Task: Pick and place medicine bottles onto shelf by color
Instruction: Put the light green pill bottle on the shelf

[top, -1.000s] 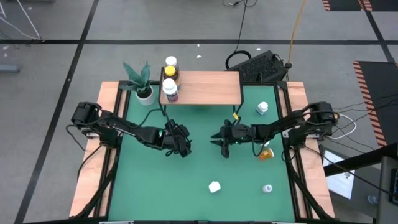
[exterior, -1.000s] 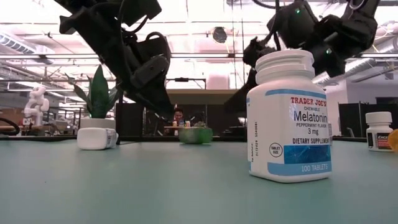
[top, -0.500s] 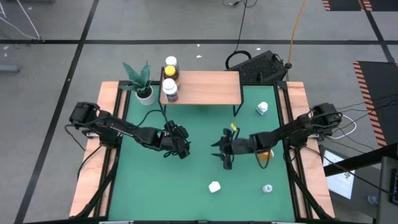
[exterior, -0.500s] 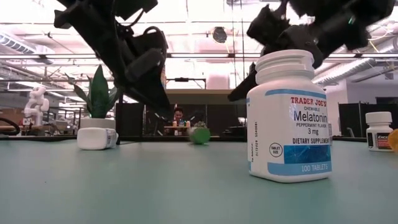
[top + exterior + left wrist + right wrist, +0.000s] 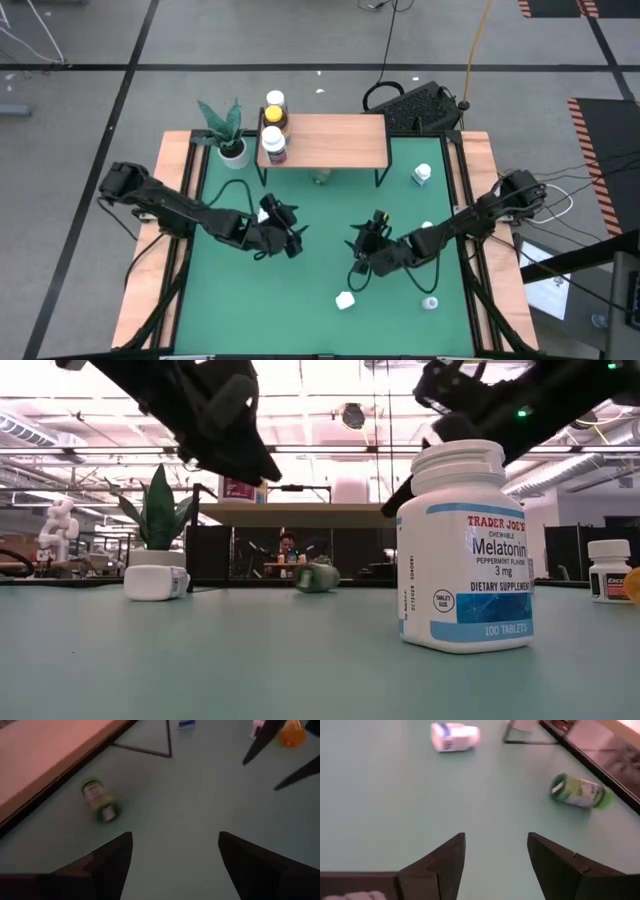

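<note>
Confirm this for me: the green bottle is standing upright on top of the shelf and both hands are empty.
Not quite. The green bottle is not on top of the shelf; it lies on its side on the green table, by the shelf's front edge, as the right wrist view shows. The rest holds: the left hand and the right hand are both empty.

In the high view, the green bottle (image 5: 320,178) lies partly hidden under the front edge of the shelf (image 5: 325,140). In the left wrist view that bottle (image 5: 100,801) is blurred and its label unreadable. At the top right, the orange bottle (image 5: 291,731) is cut off by the picture's edge.
</note>
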